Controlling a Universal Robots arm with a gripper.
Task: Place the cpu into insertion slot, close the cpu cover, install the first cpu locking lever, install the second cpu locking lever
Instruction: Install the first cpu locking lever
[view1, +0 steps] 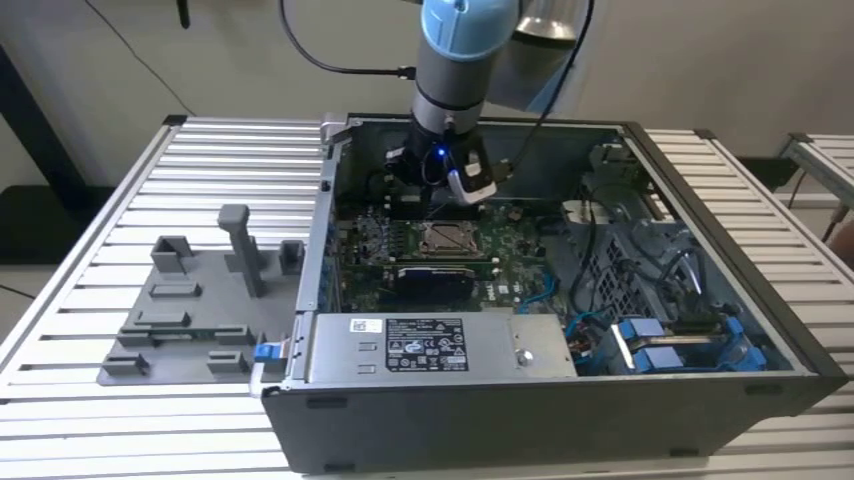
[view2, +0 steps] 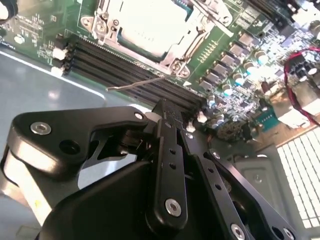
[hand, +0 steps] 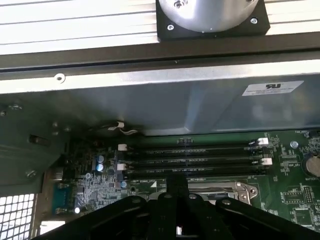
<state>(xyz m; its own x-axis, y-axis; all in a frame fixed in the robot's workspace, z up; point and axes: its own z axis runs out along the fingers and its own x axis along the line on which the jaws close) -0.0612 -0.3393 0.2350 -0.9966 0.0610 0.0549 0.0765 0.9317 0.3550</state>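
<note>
The cpu (view1: 445, 237) (view2: 142, 22) lies flat in its socket on the green motherboard (view1: 514, 270), its dull silver top showing through the window of the cpu cover (view2: 176, 49), which lies down over it. A thin wire locking lever (view2: 135, 84) sticks out beside the socket's edge, toward the memory slots (view2: 125, 67). My gripper (view1: 447, 200) (view2: 167, 107) (hand: 177, 182) hovers just behind the socket, over the memory slots. It is shut with nothing between its fingers, and its tip is close to the lever.
The open computer case (view1: 694, 175) walls in the board. A power supply (view1: 414, 345) sits at the front, with blue cables and a drive cage (view1: 667, 340) on the exterior view's right. A grey fixture plate (view1: 187, 300) with upright holders lies outside on the left.
</note>
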